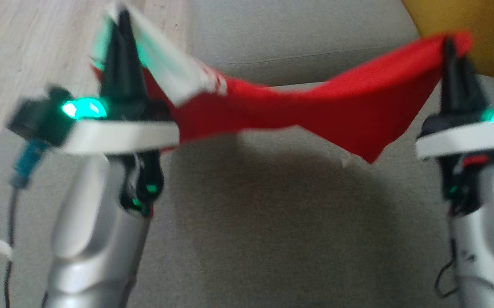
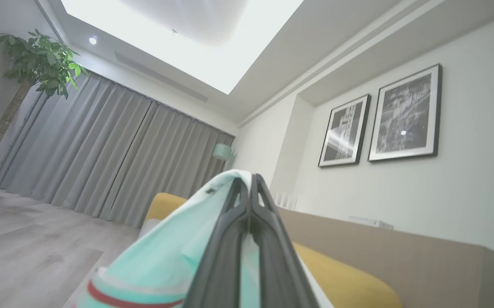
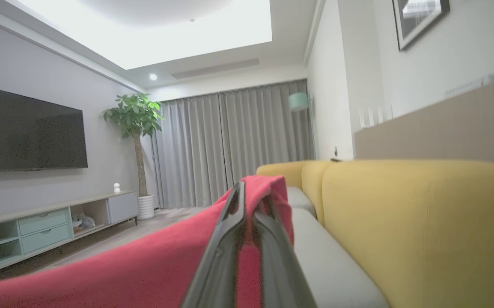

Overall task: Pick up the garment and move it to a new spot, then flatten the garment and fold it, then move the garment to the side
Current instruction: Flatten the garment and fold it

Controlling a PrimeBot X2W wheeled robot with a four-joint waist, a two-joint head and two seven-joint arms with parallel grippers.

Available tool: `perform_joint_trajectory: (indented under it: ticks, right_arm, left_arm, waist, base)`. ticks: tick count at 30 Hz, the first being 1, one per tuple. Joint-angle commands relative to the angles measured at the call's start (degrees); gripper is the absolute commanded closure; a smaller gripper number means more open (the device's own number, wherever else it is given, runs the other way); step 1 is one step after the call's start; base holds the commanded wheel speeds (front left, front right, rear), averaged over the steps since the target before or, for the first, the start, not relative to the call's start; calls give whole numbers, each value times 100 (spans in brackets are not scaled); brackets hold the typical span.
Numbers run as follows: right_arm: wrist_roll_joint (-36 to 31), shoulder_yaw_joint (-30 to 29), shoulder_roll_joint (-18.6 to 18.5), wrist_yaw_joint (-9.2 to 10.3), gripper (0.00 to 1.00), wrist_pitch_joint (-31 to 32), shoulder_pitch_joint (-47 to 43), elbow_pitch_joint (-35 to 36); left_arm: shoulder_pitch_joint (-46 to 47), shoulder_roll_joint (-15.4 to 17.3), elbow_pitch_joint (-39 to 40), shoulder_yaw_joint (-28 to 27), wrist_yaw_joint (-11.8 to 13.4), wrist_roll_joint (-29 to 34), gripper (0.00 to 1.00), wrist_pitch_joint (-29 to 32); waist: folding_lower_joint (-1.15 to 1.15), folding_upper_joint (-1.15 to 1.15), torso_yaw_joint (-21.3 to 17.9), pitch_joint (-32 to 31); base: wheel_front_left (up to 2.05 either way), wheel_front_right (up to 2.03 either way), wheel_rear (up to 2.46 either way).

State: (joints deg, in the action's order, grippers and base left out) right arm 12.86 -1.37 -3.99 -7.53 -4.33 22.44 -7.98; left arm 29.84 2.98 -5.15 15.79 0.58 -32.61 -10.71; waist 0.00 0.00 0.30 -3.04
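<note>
A red garment [image 1: 315, 107] with a white and mint edge hangs stretched in the air between my two grippers, above the grey sofa seat [image 1: 272, 222]. My left gripper [image 1: 123, 17] is shut on its pale mint and white end, and in the left wrist view that gripper [image 2: 250, 182] pinches mint cloth [image 2: 165, 261] with a red stripe. At the upper right, the right gripper [image 1: 448, 42] is shut on the red corner. The right wrist view has this gripper [image 3: 251, 192] closed over red cloth [image 3: 144, 265]. A loose red point sags below the span.
A yellow sofa back [image 3: 422, 214] rises to the right, with its corner [image 1: 465, 21] at the head view's top right. Pale wood floor [image 1: 37, 42] lies to the left. A TV [image 3: 24, 132], a low cabinet [image 3: 50, 226], a plant [image 3: 135, 128] and curtains stand across the room.
</note>
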Motion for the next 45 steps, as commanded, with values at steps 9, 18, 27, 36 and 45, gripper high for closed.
perform_joint_trajectory:
  ticks: [9, 18, 27, 36, 45]
  right_arm:
    - [205, 223, -549, 4, 100, 1087, 558, 2032]
    - [374, 130, -591, 4, 100, 1732, 1229, 1970]
    - [277, 620, -973, 4, 100, 932, 3915, -671]
    - [-58, 913, -1001, 4, 100, -441, 5398, -2973]
    - [8, 1760, -1202, 4, 100, -847, 4798, -4661]
  left_arm:
    - [948, 64, 1686, -479, 322, -473, 100, 714]
    - [1984, 725, 841, -650, 262, -350, 100, 1423]
    - [4435, 1082, -1869, -616, -104, 152, 100, 970]
    - [5716, 953, -3663, -534, -372, 349, 100, 37]
    - [4844, 710, -4857, 7, -688, 544, 100, -303]
  waist:
    - [0, 0, -115, 111]
    - [0, 0, -154, 1009]
    - [0, 0, -140, 2278]
    - [0, 0, -41, 2475]
    - [0, 0, 205, 2434]
  base:
    - [0, 0, 0]
    - [0, 0, 0]
    - [0, 0, 0]
    - [0, 0, 0]
    - [0, 0, 0]
